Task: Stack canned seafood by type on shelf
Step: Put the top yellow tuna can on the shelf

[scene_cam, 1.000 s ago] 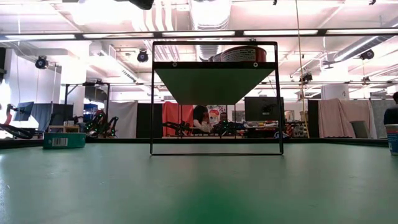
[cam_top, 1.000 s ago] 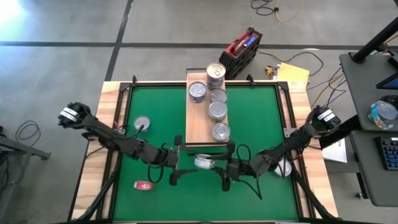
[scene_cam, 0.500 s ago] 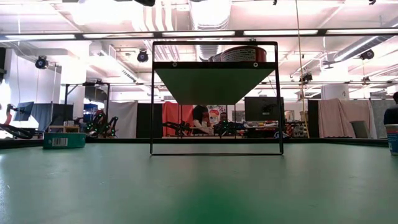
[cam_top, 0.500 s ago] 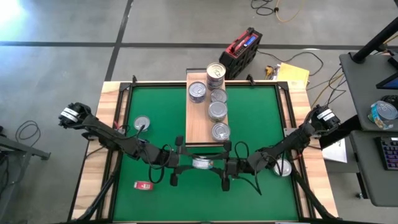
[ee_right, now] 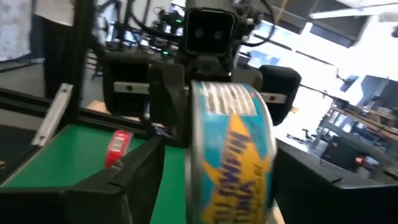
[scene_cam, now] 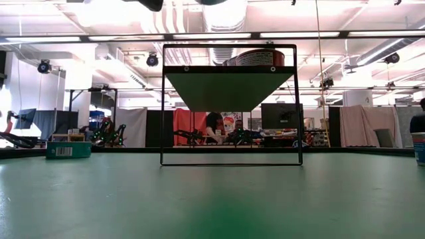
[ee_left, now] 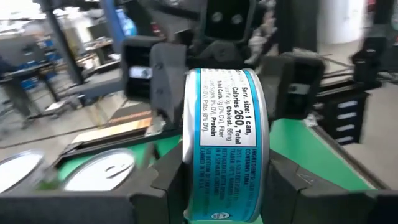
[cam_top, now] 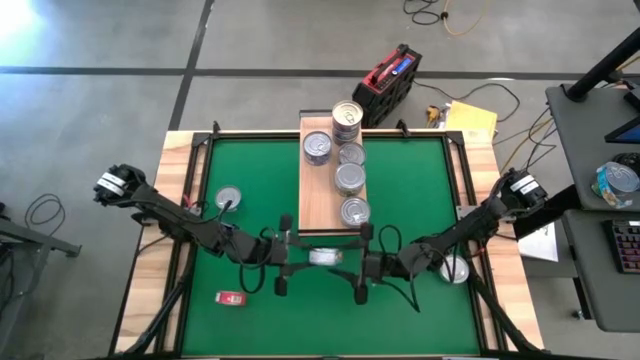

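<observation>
While your left gripper (cam_top: 283,262) fingers pinch the round blue-labelled metal tin (cam_top: 325,257) just before the long light-wood shelf (cam_top: 318,205), your right gripper (cam_top: 361,268) fingers stand spread around it.

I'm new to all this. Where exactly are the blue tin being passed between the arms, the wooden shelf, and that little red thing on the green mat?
blue tin (ee_left: 225,140): left wrist view, on its printed side label.
wooden shelf (cam_top: 316,195): high view, on bare wood left of the cans.
little red thing (cam_top: 232,297): high view, on its middle.
</observation>
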You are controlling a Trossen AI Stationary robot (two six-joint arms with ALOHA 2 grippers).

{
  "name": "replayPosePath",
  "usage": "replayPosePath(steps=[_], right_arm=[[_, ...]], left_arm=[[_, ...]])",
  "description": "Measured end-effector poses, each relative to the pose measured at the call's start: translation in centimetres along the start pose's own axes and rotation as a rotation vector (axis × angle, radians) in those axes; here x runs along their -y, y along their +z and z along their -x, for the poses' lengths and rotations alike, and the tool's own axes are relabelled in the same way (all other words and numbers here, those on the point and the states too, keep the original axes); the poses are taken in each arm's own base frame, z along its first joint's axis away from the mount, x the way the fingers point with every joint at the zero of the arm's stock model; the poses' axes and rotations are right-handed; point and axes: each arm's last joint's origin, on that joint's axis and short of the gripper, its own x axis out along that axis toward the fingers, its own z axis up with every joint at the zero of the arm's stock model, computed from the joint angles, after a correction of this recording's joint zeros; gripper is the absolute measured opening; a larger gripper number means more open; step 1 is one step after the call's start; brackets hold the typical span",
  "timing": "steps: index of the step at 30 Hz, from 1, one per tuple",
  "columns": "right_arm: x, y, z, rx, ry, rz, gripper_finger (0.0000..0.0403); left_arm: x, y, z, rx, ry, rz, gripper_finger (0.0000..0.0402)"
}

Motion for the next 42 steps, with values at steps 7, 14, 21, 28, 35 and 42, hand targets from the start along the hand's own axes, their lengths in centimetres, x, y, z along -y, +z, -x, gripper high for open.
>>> replayPosePath(steps=[7,14,21,28,35,42], right_arm=[[0.6,0.2,0.1,-0.066,-0.190,-0.008,0.0267],[0.9,0.6,1.0,-0.142,-0.264,-0.011,0.0251],[2.1,2.0,2.5,-0.184,-0.244,-0.069,0.0238],[2.8,2.6,3.1,-0.198,-0.243,-0.092,0.0236],[2.6,2.3,3.1,-0.211,-0.234,-0.090,0.0246],[2.6,2.1,3.1,-0.225,-0.230,-0.081,0.0240]], left_arm=[[-0.7,0.7,0.6,-0.007,0.103,0.023,0.0126],[-1.8,1.3,2.1,-0.017,0.166,0.050,0.0126],[-4.2,0.4,4.1,0.006,0.230,0.195,0.0126],[-9.2,-1.2,4.2,0.011,0.258,0.568,0.0126],[-13.0,-2.7,3.5,-0.049,0.195,0.733,0.0126],[-13.5,-3.5,3.1,-0.139,0.172,0.832,0.0126]])
